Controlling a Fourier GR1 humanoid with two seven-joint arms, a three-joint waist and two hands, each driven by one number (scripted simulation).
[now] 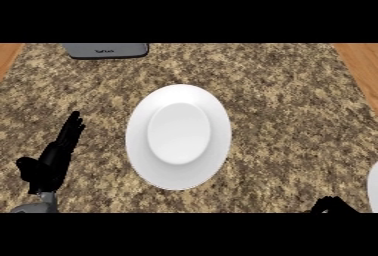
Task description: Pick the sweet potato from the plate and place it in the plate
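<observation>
Left hand [52, 160] shows at the lower left of the head view, fingers straight and pointing up the counter, thumb out to the side, holding nothing and resting just above its grey forearm. Only a small black part of the right hand [330, 205] peeks in at the lower edge toward the right, and whether its fingers are spread or curled cannot be told. No sweet potato shows in this view, so its colour, shape and place cannot be told. At the middle of the counter lies a white plate [140, 145], looking taller than wide, with a broad smooth rim around a shallow well that holds nothing. A sliver of a second white plate [373, 186] cuts in at the right edge, just above the right hand, with its inside out of view. Both lie on a speckled brown granite countertop [280, 100], with wood [360, 62] showing past its upper corners. A grey, flat, rounded object [105, 50] sits at the counter's far edge, upper left.
</observation>
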